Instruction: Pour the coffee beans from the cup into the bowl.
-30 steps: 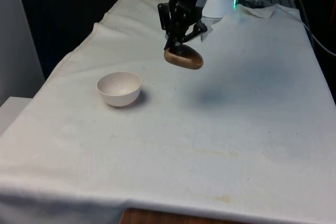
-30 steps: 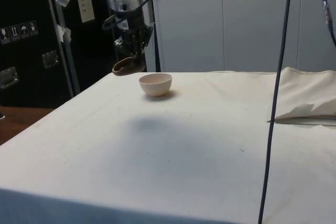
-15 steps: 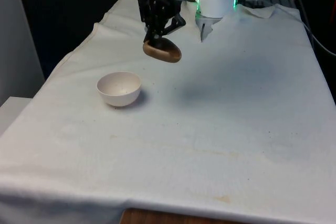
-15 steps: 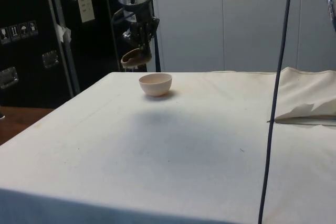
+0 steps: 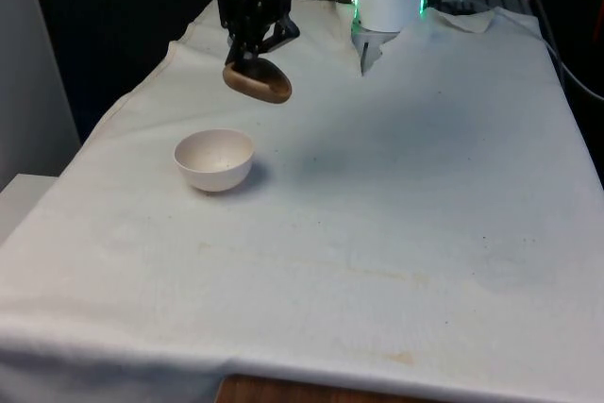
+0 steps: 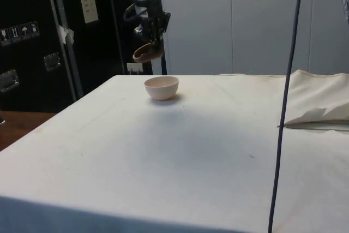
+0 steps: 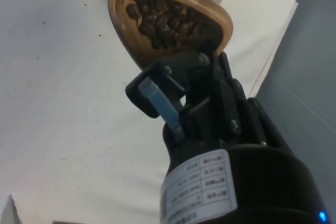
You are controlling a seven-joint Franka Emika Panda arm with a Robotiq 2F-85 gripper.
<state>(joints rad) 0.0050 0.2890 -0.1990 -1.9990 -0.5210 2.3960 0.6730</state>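
Observation:
My black gripper (image 5: 251, 59) is shut on the rim of a brown wooden cup (image 5: 257, 82) and holds it in the air. The cup (image 7: 157, 19) is full of dark coffee beans (image 7: 165, 19). A white bowl (image 5: 214, 159) stands on the cloth on the front view's left, with nothing visible in it. The cup hangs above and just behind the bowl, a little towards the front view's right. In the side view the cup (image 6: 148, 54) hovers above the bowl (image 6: 161, 87), slightly to its left. The cup looks tilted.
The white cloth (image 5: 377, 205) covers the whole table. Its left edge (image 5: 113, 120) in the front view runs close behind the bowl. A rumpled fold of cloth (image 6: 319, 107) lies at the side view's right, and a black cable (image 6: 286, 96) hangs in front.
The gripper has carried the cup towards the front view's left and slightly upward, from the table's middle to a spot near the bowl. The bowl has stayed put.

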